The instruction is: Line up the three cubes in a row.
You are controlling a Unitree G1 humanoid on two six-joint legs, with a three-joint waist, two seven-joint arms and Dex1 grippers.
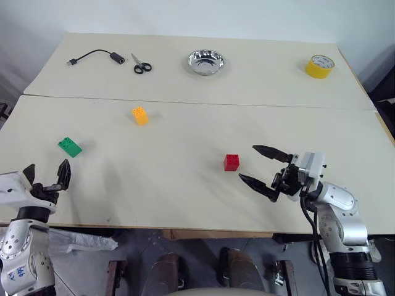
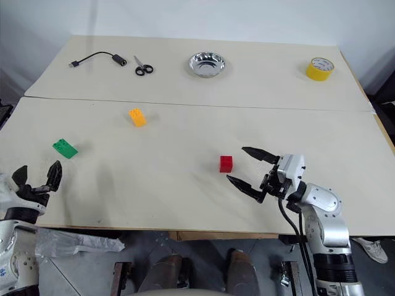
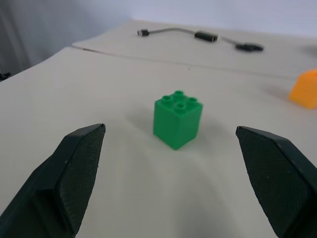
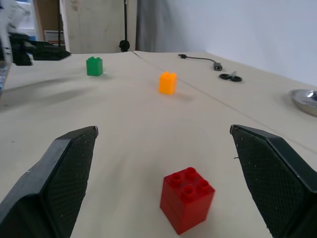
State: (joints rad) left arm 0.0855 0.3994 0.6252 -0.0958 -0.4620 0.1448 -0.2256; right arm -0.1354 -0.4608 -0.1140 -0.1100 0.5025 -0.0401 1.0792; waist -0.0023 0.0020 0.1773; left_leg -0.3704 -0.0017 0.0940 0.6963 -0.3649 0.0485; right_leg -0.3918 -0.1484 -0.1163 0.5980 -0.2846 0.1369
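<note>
Your jaws gape empty on both grippers, left gripper and right gripper; nothing blocks the studded red brick beside the right one.

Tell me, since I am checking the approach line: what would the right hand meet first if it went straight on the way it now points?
Most likely the red brick. It sits just ahead of the open right hand, between the lines of its two fingers, with bare table between them. Its exact height against the fingers is hard to judge.
</note>
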